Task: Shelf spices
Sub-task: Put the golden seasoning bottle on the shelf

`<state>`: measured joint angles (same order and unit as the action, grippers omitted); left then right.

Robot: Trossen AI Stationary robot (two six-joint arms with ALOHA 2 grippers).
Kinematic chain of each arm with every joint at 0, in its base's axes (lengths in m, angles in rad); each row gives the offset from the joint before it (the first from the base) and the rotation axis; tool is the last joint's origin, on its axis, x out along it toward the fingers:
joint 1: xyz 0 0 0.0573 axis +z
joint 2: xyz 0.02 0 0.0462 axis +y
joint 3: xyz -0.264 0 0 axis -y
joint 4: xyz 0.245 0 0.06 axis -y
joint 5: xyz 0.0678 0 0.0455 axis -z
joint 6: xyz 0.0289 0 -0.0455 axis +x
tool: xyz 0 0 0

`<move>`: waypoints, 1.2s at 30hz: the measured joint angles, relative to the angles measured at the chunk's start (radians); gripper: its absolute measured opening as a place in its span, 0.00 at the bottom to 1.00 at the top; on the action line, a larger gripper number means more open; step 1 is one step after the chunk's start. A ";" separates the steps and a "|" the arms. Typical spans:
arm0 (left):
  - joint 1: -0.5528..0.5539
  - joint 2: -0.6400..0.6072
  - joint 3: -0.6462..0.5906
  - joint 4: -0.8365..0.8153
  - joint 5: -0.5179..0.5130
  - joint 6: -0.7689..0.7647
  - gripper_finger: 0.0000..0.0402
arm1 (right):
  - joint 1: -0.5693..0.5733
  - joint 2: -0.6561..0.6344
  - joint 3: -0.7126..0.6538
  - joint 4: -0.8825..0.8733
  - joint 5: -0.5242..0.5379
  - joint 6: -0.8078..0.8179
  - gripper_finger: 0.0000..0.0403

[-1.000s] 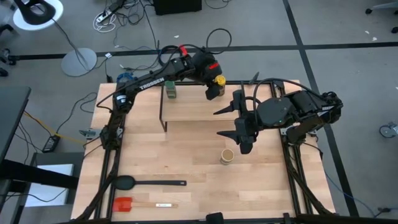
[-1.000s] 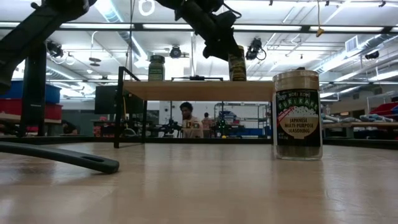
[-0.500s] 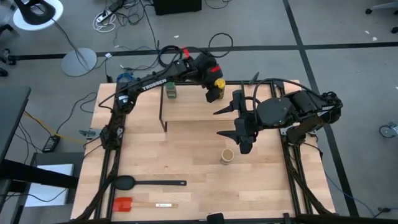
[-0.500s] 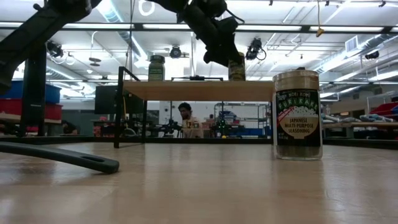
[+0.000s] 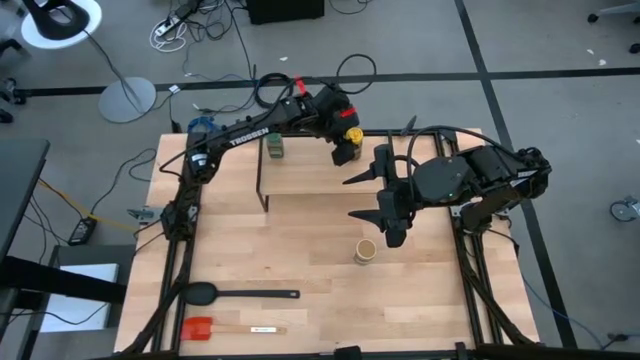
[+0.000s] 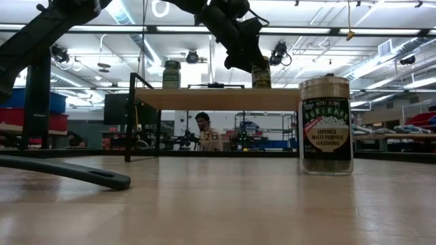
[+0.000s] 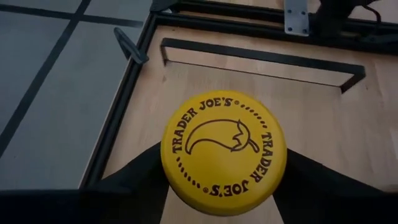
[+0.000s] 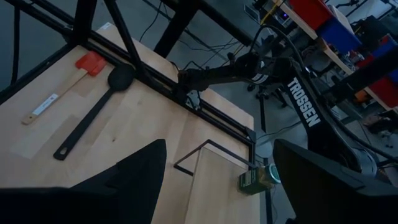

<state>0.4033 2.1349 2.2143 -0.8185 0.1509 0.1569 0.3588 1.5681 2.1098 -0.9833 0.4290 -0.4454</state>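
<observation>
My left gripper [image 5: 347, 143] reaches over the right part of the shelf [image 5: 310, 175], opening around the yellow-lidded jar [image 5: 352, 134]. In the low view that jar [image 6: 259, 75] stands with its base level with the top of the shelf's board [image 6: 204, 99]. The green-lidded jar [image 5: 273, 147] stands on the board's left part. The tan-topped jar [image 5: 365, 250] stands upright on the table in front of the shelf. My right gripper [image 5: 352, 197] hovers open, fingers pointing toward the table's left, a little beyond the tan-topped jar and touching nothing. My left gripper [image 7: 224, 149] is letting go of the yellow-lidded jar between its two fingers [image 7: 134, 180], just under the yellow lid [image 7: 186, 186], one finger on each side. It comes from above, slanting down [image 6: 235, 41]. The jar is upright; whether its base [image 6: 259, 86] touches the board, I cannot tell.
A black spoon [image 5: 240, 294] and a red spatula [image 5: 215, 327] lie near the table's near left corner. The shelf's black legs [image 6: 129, 116] stand at its left end. Bare table lies between the shelf and the utensils. People sit in the room beyond the table [image 6: 203, 129].
My left gripper has sunk a little over the shelf's right part and has begun to let go of the yellow-lidded jar, and now covers more of the jar's top in the low view. The jar's base has stayed level with the top of the board.
</observation>
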 joint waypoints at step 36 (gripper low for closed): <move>-0.024 -0.294 0.128 -0.113 -0.077 0.083 0.69 | 0.196 0.000 0.000 -0.027 0.487 -0.008 0.73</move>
<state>0.3794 1.8414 2.3421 -0.9312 0.0734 0.2404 0.5547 1.5681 2.1098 -1.0104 0.9162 -0.4537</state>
